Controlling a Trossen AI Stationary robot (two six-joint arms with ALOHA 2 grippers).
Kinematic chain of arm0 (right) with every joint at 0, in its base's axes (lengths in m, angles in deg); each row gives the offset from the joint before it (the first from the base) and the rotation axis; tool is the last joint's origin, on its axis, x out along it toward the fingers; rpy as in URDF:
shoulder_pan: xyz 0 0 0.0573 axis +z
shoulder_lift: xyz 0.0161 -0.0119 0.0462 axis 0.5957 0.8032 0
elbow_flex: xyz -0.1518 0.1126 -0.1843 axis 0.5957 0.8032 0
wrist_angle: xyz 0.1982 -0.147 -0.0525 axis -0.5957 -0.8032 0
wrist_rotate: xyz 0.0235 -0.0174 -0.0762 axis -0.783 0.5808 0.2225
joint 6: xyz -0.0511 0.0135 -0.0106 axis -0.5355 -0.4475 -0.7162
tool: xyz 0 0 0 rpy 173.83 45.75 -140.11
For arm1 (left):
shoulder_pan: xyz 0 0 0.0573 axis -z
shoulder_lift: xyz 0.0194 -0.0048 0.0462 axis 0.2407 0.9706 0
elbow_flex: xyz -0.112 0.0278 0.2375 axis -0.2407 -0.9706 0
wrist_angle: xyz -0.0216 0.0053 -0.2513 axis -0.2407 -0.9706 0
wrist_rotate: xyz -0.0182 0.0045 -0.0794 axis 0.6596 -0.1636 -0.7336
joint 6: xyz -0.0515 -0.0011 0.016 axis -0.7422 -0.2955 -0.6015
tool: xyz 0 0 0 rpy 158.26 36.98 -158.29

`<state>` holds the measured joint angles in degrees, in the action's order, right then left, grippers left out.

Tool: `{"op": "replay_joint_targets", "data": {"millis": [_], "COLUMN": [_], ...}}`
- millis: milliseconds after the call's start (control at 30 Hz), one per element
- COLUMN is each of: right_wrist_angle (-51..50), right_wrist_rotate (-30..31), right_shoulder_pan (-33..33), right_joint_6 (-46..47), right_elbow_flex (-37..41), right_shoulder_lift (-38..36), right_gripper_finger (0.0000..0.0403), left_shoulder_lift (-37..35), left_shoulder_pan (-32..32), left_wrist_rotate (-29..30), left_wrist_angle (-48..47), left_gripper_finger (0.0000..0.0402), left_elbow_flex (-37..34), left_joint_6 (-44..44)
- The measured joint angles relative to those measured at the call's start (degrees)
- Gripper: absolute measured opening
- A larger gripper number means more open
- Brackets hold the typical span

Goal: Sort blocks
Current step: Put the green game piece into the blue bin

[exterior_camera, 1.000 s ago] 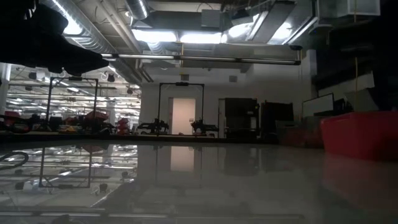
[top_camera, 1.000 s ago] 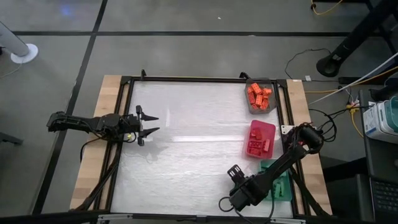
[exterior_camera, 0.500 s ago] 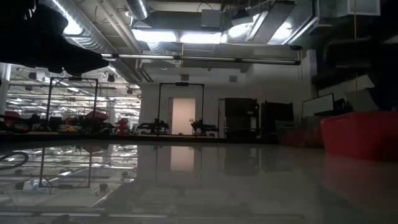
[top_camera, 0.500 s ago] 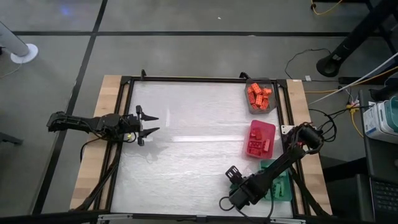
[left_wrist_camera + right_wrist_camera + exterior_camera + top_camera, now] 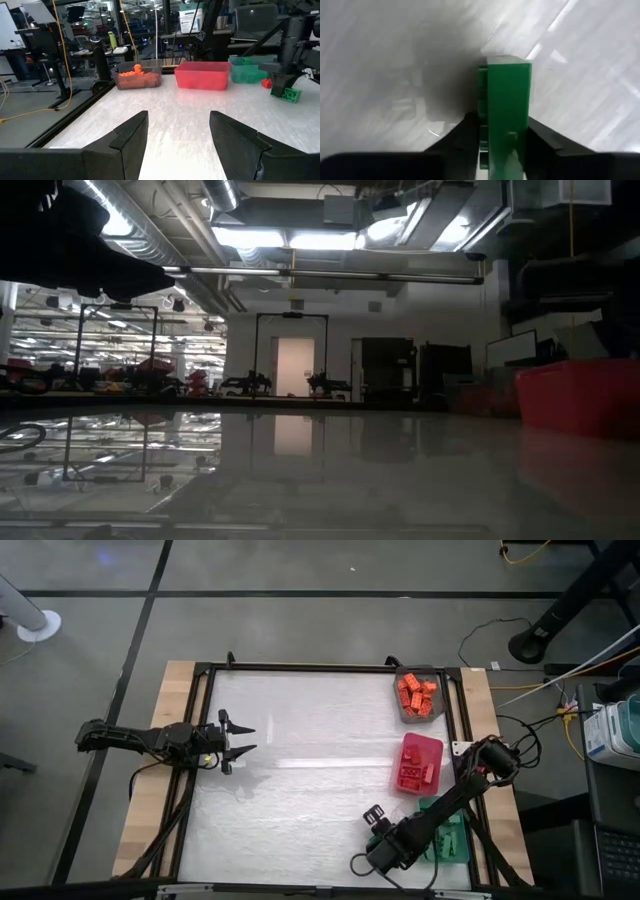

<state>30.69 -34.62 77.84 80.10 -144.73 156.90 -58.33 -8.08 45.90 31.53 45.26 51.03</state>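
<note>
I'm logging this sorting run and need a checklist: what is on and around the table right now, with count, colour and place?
Table: one, white top with black frame, centre.
Grey tray: one, far right corner of the table.
Orange blocks: a pile, exact count unclear, in the grey tray.
Pink tray: one, right edge, mid table.
Red blocks: a few, in the pink tray.
Teal tray: one, near right corner, partly under the right arm.
Green block: one, held by the right end effector.
Left end effector: open, at the left edge of the table.
Right end effector: shut on the green block, beside the teal tray.
</note>
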Motion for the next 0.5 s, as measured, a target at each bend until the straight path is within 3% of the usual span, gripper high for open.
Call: {"op": "replay_joint_targets", "data": {"millis": [67, 233, 500], "right_wrist_angle": [0.04, -5.03, -24.69], "right_wrist_rotate": [-0.27, -1.07, -1.44], "right_shoulder_pan": [-0.55, -1.09, -1.16], "right_joint_6": [2.33, 8.03, 19.31], "right_elbow_flex": [-0.2, -3.82, -16.09], "right_shoulder_lift": [0.0, 0.2, 0.2], "right_gripper_finger": [0.0092, 0.0091, 0.0109], "left_shoulder_lift": [0.0, 0.0, 0.0], "left_shoulder_pan": [0.0, 0.0, 0.0], "left_wrist_rotate": [0.0, 0.02, 0.02], "left_wrist_angle": [0.01, 0.0, 0.01], "left_gripper_finger": [0.02, 0.02, 0.02], "left_elbow_flex": [0.0, 0.0, 0.0], "left_joint_6": [-0.01, -0.01, -0.02]}}
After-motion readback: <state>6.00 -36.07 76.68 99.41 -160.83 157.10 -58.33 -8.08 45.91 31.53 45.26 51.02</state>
